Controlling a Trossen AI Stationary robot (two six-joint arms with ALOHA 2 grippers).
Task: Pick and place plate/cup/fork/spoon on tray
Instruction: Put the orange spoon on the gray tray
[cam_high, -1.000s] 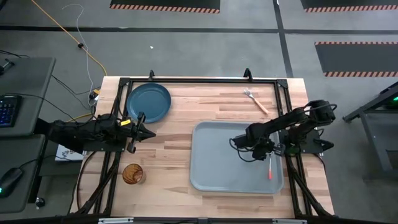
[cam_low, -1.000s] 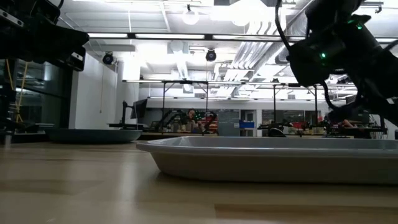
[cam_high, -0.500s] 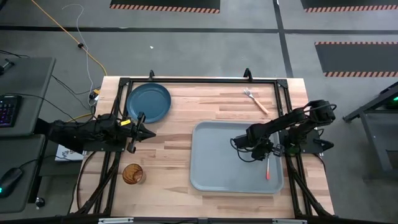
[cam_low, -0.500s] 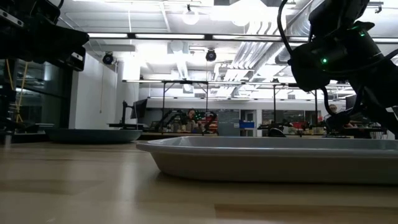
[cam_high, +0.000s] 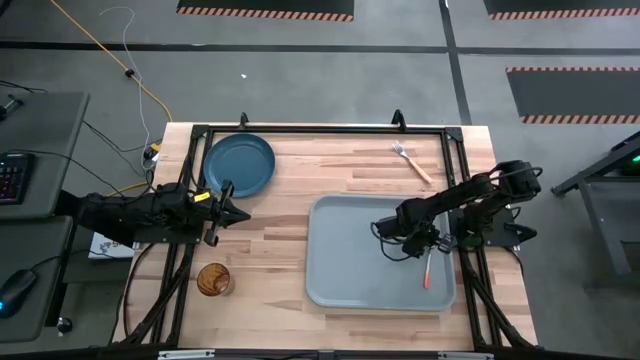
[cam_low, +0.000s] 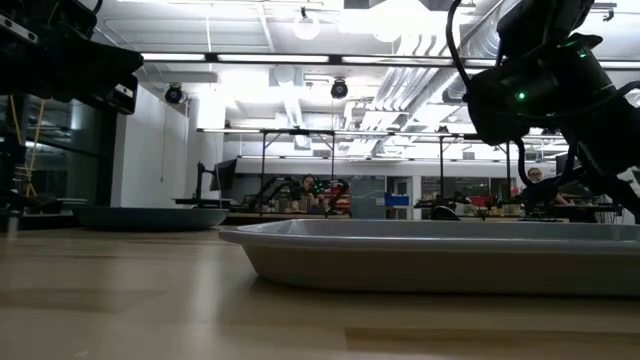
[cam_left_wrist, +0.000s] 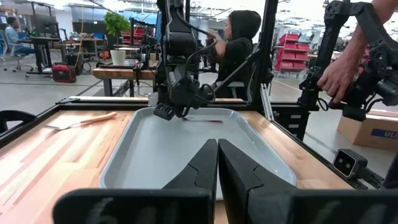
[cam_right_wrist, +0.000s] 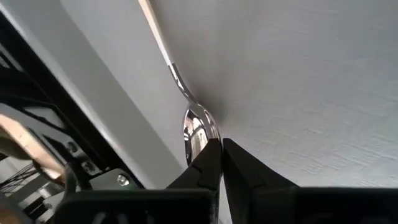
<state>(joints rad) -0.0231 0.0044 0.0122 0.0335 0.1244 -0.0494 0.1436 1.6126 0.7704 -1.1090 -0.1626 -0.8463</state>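
The grey-blue tray (cam_high: 350, 255) lies on the table's right half. My right gripper (cam_high: 428, 249) is low over the tray's right side, shut at the silver bowl of the spoon (cam_right_wrist: 194, 129). The spoon's thin reddish handle (cam_high: 427, 272) points toward the near edge. The teal plate (cam_high: 240, 165) sits flat at the far left. The amber cup (cam_high: 213, 279) stands at the near left. The orange-handled fork (cam_high: 412, 162) lies on the wood beyond the tray. My left gripper (cam_high: 222, 205) is shut and empty between plate and cup. My right gripper pinches the spoon by the tip end of its bowl (cam_right_wrist: 202, 140) between its two shut fingers. The fingers slant down from above and lie along the spoon. The spoon lies nearly level, close over the tray floor; whether it rests on the floor, I cannot tell.
The tray's floor (cam_left_wrist: 180, 149) is bare left of the spoon. A black frame rail (cam_high: 462, 190) runs along the table's right edge beside the tray. People stand beyond the table, one with a hand (cam_left_wrist: 339, 71) on a dark arm.
The spoon's handle end has swung a little toward the table's left over the tray, while its bowl end has stayed at my right gripper.
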